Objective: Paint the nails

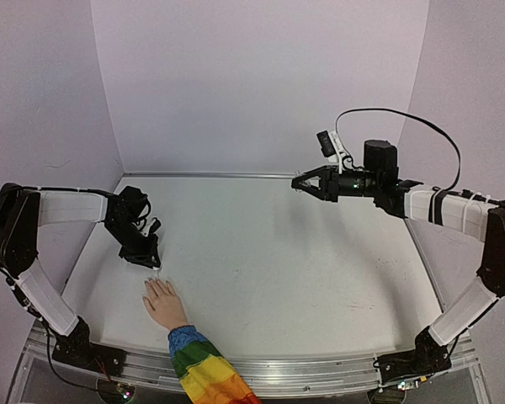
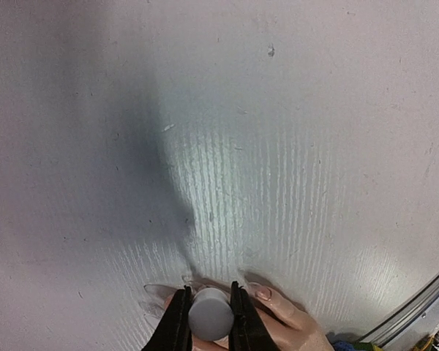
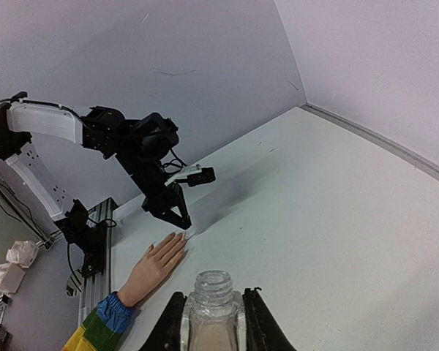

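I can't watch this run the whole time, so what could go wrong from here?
The right hand holds the uncapped bottle high above the table; tilting it could spill the contents. The left hand grips the white cap right over the fingertips of the mannequin hand. The spot right under the cap is hidden, so strokes may miss the nails and smear skin or table.

There is one mannequin hand (image 1: 162, 301), one open bottle (image 3: 214, 311), one cap (image 2: 210, 313) and two robot arms (image 1: 67, 206) (image 1: 454, 209).
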### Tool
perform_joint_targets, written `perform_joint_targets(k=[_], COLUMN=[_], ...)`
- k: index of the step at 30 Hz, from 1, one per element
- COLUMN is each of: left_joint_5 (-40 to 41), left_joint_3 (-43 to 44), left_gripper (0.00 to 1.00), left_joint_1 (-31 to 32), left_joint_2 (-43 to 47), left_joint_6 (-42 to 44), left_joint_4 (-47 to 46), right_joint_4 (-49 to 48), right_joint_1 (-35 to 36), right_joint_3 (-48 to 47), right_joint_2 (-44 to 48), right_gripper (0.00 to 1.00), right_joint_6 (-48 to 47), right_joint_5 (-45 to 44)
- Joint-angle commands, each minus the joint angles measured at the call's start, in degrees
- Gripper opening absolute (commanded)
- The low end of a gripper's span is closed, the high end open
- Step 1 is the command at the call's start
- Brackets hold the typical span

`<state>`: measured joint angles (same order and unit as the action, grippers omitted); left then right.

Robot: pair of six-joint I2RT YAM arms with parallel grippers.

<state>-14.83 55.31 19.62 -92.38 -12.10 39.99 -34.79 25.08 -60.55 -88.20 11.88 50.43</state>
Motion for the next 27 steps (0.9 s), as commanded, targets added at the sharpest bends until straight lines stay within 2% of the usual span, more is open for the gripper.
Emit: perform_joint_targets(k=[1, 27], left_joint_5=[0.0, 2.0], left_joint_3=[0.1, 1.4], left_gripper=[0.0, 0.0], left_joint_1=[0.3, 0.2], left_joint_2=[-0.5, -2.4], left_joint_6=[-0.4, 0.5], left_joint_4=[-0.8, -1.2], right_joint_4=[-3.5, -3.5], right_joint_1=[-0.2, -0.1], right_joint_3=[-0.6, -1.7], right_joint_2=[0.2, -0.7], right_gripper=[0.0, 0.0], right_joint_6=[0.3, 0.8], right_joint_5=[2.1, 2.4])
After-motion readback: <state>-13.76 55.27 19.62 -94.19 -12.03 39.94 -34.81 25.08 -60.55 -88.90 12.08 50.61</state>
